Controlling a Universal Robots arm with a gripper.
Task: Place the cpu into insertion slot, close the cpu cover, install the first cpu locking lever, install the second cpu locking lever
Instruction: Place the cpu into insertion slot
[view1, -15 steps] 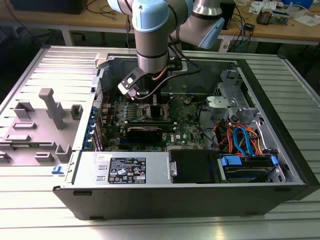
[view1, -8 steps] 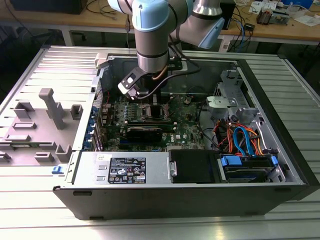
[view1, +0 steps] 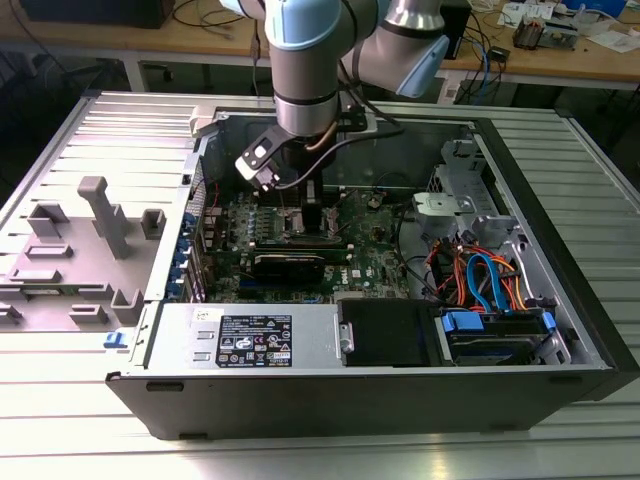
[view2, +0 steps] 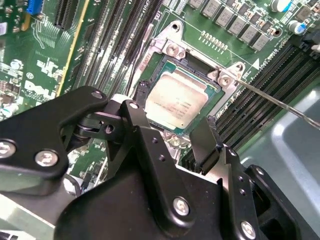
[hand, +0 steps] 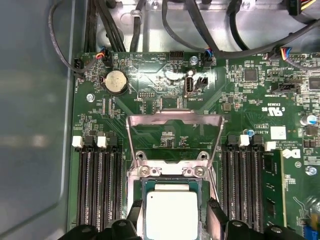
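Observation:
The cpu (hand: 170, 212), a small silver-grey square, lies flat in the insertion slot (hand: 172, 171) on the green board; the second wrist view shows the cpu (view2: 177, 102) inside the slot's silver rim (view2: 170, 49). My gripper (hand: 174, 218) hovers just over it, open, with one black finger (hand: 134, 216) on each side of the chip and a small gap to each edge. The cpu cover (hand: 175, 119) is swung open beyond the slot, its window showing bare board. A thin metal locking lever (view2: 280, 102) sticks out raised from one corner. In the exterior view my gripper (view1: 297, 195) is down inside the computer case.
Long black memory slots (hand: 97, 185) flank the socket on both sides. Black cables (hand: 200, 30) run along the case wall past the board. The exterior view shows a black drive cage (view1: 385, 330), orange and blue cables (view1: 480, 275) and a grey fixture (view1: 100, 215) beside the case.

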